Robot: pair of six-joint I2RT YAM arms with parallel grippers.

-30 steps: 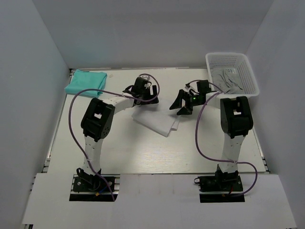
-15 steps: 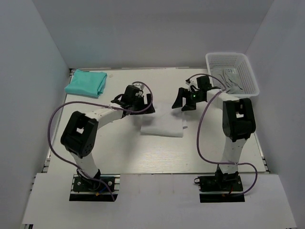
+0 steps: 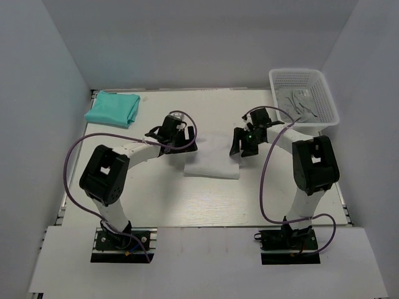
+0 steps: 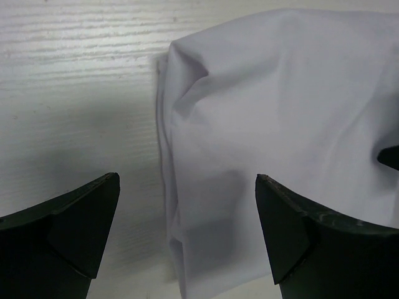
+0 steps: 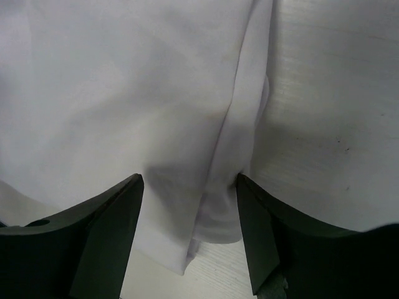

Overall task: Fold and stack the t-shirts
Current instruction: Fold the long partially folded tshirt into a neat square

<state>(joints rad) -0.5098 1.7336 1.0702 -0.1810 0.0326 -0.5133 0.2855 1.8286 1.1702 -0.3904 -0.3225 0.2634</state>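
Observation:
A folded white t-shirt (image 3: 213,160) lies on the table between my two grippers. My left gripper (image 3: 182,141) is open at its left far corner; in the left wrist view the white t-shirt (image 4: 274,124) fills the right side, its folded edge running between the open fingers (image 4: 283,230). My right gripper (image 3: 243,144) is open at the shirt's right far corner; in the right wrist view the white t-shirt (image 5: 137,93) lies under and between the fingers (image 5: 109,230). A folded teal t-shirt (image 3: 113,108) lies at the far left.
A white mesh basket (image 3: 324,115) holding pale cloth stands at the far right. Grey walls enclose the table on three sides. The arm bases and purple cables sit at the near edge.
The white shirt went from a slanted, lifted fold to lying flat as a rectangle. Both grippers came down to its far corners; the left arm swung leftward.

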